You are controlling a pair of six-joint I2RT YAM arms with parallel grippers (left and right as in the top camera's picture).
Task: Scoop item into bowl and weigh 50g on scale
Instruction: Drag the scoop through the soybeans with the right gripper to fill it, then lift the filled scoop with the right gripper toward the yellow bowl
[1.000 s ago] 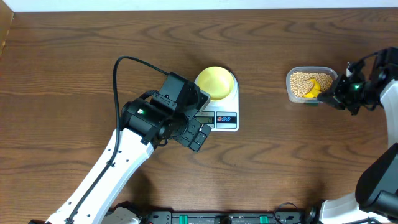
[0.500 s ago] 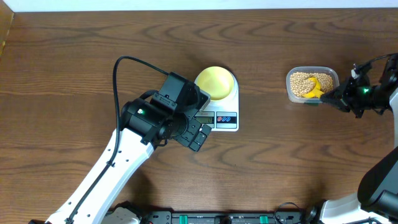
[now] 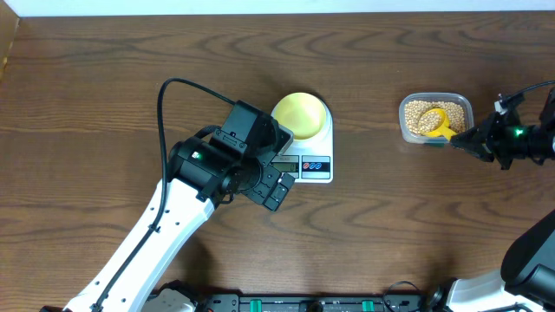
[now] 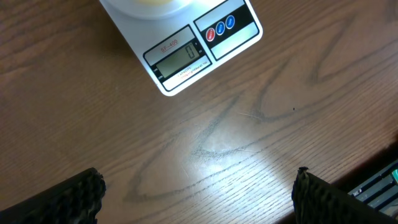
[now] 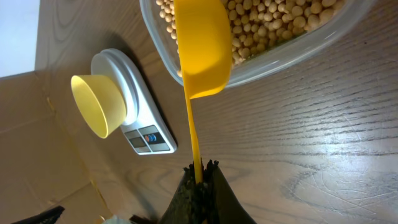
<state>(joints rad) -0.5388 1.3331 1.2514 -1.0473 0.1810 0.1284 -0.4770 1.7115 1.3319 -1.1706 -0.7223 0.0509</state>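
Observation:
The tan beans fill a clear plastic tub at the right. My right gripper is shut on the thin handle of a yellow scoop. The scoop's head rests among the beans near the middle of the tub. The pale-yellow bowl sits on the white scale at mid-table. My left gripper hovers open over bare wood just in front of the scale, with nothing between its fingers.
A black cable loops from the left arm, which slants from the front left toward the scale. Brown cardboard stands beyond the table's left end. Dark wood lies between the scale and the tub.
My right gripper has drawn slightly to the right, and the scoop has turned with it in the tub. The left arm, bowl and scale have not moved.

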